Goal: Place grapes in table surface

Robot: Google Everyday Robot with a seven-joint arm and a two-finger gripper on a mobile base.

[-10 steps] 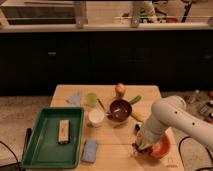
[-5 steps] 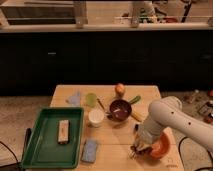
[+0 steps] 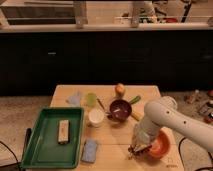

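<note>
Over the last second the arm has crept slightly left and down; the gripper (image 3: 137, 148) now hangs low over the front right of the counter (image 3: 114, 137), just beside the orange bowl (image 3: 158, 145). Its fingers are fully closed, and a dark clump at the tips looks like the grapes (image 3: 134, 149), though the pinch itself is hard to make out. Judged from this, the bunch still hangs clear of the bare wood, but placement is near and only release remains; green tray (image 3: 47, 140), purple bowl (image 3: 120, 109), apple (image 3: 119, 89) untouched.
</note>
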